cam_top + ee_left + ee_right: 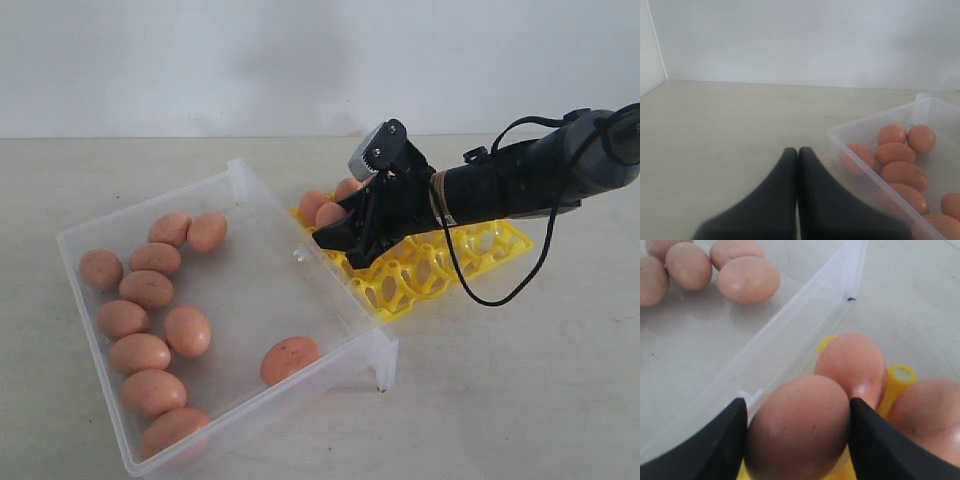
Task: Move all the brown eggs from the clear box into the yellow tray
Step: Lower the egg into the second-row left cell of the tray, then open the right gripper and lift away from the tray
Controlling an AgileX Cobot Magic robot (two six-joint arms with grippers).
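Back wall (300,60): plain white and smooth, running behind the whole scene.
Surface (520,400): pale beige, matte, faintly speckled, meeting the back wall in a straight seam.
Side wall (645,50): white too, joining the back wall at a vertical corner, seen in the left wrist view.
Light: soft and even, shadows faint and short.
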